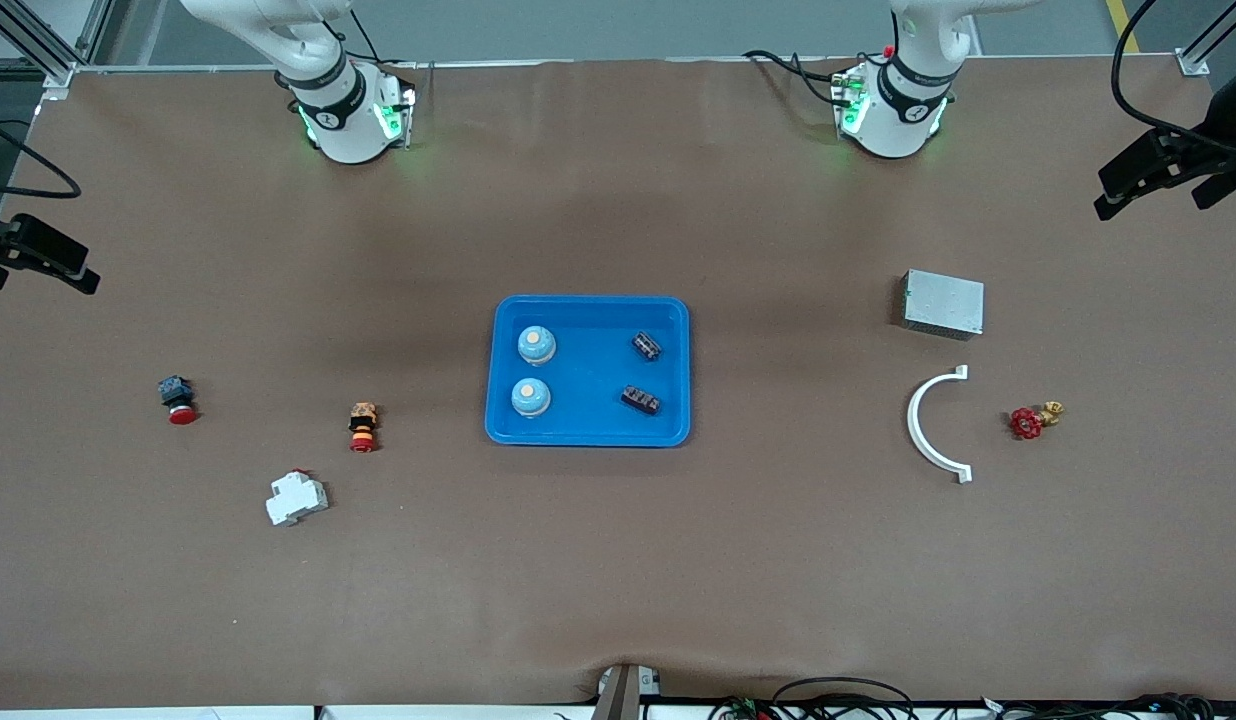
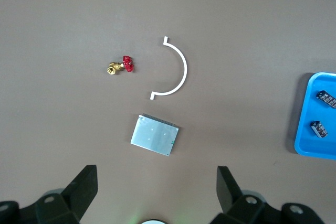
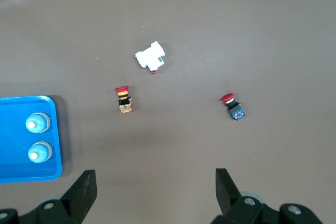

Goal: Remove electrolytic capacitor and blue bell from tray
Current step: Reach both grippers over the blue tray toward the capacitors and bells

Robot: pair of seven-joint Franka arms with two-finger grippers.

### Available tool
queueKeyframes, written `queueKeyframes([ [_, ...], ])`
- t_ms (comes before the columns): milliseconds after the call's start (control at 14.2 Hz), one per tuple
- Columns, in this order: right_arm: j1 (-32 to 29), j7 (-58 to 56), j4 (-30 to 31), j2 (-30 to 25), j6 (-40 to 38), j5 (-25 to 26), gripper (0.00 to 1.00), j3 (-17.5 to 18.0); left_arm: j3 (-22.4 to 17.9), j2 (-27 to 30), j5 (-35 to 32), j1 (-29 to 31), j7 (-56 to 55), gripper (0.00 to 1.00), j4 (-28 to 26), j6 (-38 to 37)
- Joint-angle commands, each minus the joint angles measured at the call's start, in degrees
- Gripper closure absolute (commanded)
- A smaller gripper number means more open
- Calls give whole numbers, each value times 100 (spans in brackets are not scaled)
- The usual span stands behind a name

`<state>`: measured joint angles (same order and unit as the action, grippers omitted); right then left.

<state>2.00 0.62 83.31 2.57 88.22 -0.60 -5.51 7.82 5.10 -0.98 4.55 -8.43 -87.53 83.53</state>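
Your tray (image 1: 587,433) sits mid-desk with two blue bells (image 1: 536,345) toward the right arm's end and two electrolytic capacitors (image 1: 647,345) toward the left arm's, so each arm has its own reach. Both hands hang released: the left hand (image 2: 157,184) over the grey box (image 2: 155,136), the right hand (image 3: 155,184) over bare desk near the red buttons (image 3: 124,99).

Two blue bells (image 1: 536,345), two capacitors (image 1: 647,346), one tray (image 1: 588,432)
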Motion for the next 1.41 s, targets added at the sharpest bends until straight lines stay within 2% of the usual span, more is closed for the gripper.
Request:
queueKeyframes([
  [0,-77,-27,-96,-11,-164,-107,0,24,0,-26,80,29,-10,0,95,-39],
  [211,-51,-62,-96,-20,-191,-89,0,50,9,-122,19,11,-18,0,95,-39],
  [493,194,-10,-87,7,-226,-89,0,68,87,-842,106,-76,-18,0,87,40],
  [634,362,-1,-78,7,-462,-98,0,76,175,-1080,194,-199,-158,0,-70,398],
  [775,703,121,-43,7,-683,-168,0,76,202,-1274,221,-374,-613,0,-150,628],
  [915,1020,1057,-34,7,-701,-405,0,76,220,-1502,360,-656,-1193,0,-151,743],
  [1056,1590,1781,-34,16,-701,-423,0,76,220,-1730,493,-875,-1467,0,-151,1076],
  [1338,2443,2029,-34,269,-526,-589,0,76,220,-2336,450,-1551,-2591,0,-125,1718],
])
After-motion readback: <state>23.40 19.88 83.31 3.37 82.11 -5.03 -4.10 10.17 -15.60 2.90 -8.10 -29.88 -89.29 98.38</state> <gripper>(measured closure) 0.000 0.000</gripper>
